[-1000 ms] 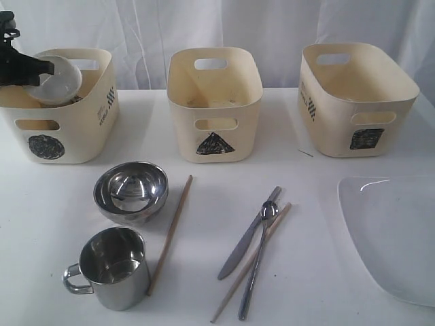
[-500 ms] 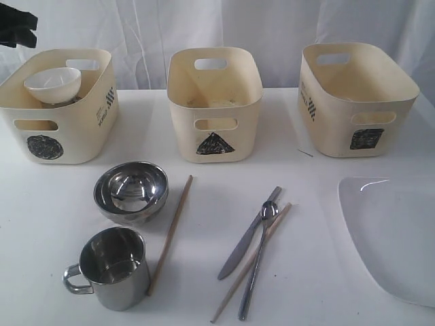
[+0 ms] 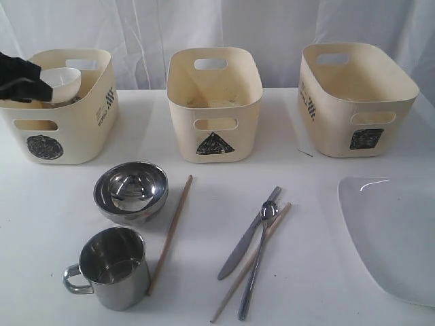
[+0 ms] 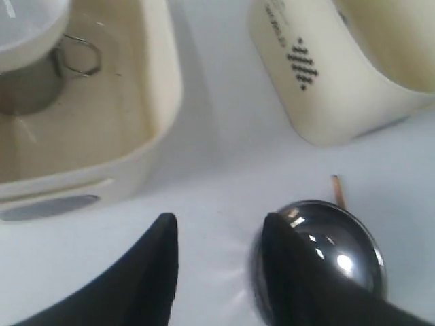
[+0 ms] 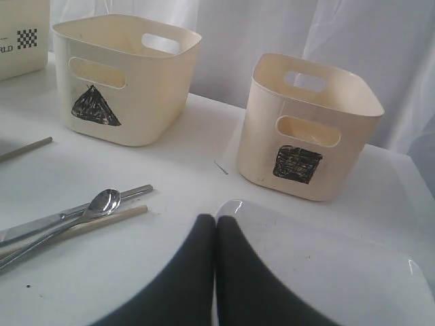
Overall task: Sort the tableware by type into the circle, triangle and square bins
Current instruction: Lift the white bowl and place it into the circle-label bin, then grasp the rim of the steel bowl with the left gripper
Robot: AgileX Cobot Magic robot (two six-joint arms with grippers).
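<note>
The white bowl (image 3: 62, 83) sits in the circle bin (image 3: 68, 132), resting on a steel mug (image 4: 26, 92). My left gripper (image 3: 27, 80) hovers at that bin's left rim, open and empty (image 4: 219, 227). A steel bowl (image 3: 130, 191) and a second steel mug (image 3: 112, 266) stand on the table in front. One chopstick (image 3: 170, 234) lies beside them. The knife (image 3: 245, 238), spoon (image 3: 262, 251) and other chopstick (image 3: 272, 227) lie crossed mid-table. My right gripper (image 5: 216, 221) is shut and empty, held well higher than the large white plate (image 5: 326, 265).
The triangle bin (image 3: 214, 102) stands at the back centre and the square bin (image 3: 357, 98) at the back right. The plate (image 3: 394, 231) lies on the table at the right front. A white curtain hangs behind the bins.
My left gripper held the white bowl tilted over the circle bin, let it go there, rose away, and has come back down by the bin's left rim. Everything else is unmoved.
</note>
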